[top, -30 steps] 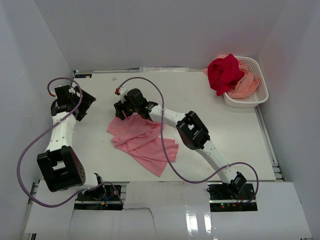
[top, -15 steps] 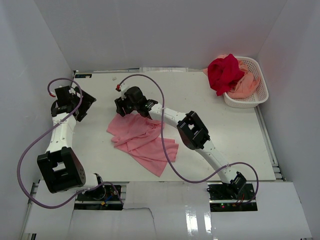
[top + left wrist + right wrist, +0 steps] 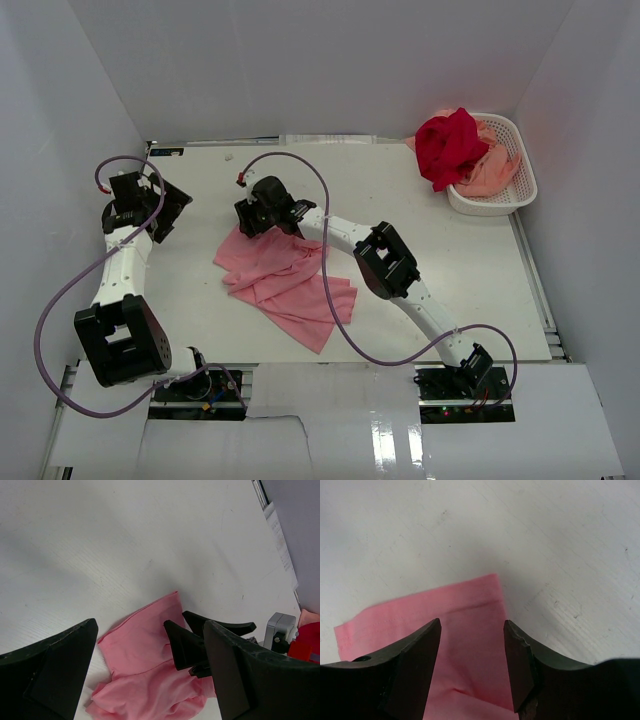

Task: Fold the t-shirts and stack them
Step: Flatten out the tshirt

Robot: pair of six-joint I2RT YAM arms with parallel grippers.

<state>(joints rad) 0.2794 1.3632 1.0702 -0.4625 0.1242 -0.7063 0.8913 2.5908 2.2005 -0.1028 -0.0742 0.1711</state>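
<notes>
The pink t-shirt (image 3: 285, 280) lies crumpled on the table in front of the arms, also in the left wrist view (image 3: 145, 670) and the right wrist view (image 3: 440, 615). My right gripper (image 3: 247, 222) is open just above its far corner, jaws apart over the cloth and holding nothing. In the left wrist view its fingers (image 3: 187, 647) stand over that corner. My left gripper (image 3: 160, 210) is open and empty at the far left, raised off the table. The deep red t-shirt (image 3: 445, 145) and the peach-salmon t-shirt (image 3: 492, 170) lie bunched in the basket.
The white lattice basket (image 3: 520, 185) stands at the far right corner of the table. Purple cables loop around both arms. White walls close in the table at the left, back and right.
My right gripper has shifted slightly right and toward the near side over the pink shirt's far corner. The left arm and the shirts have not moved.
</notes>
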